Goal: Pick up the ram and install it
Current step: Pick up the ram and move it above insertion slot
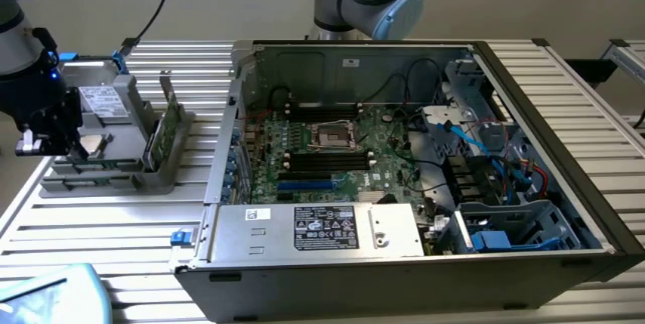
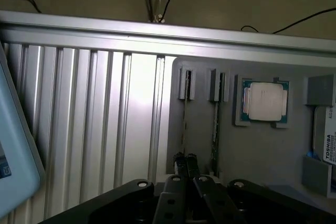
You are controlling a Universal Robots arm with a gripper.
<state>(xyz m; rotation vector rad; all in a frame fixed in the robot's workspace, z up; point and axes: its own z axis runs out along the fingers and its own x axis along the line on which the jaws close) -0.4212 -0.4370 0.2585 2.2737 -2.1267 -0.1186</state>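
Ram stands on edge in a slot of the grey holder. A second stick occupies the slot just beside it, and the square processor lies beyond that. The gripper has its fingers pressed together with no gap, the tips in line with one end of the first stick; contact cannot be told. In the exterior view, the holder rests on the slatted table, to the exterior view's left of the open computer case.
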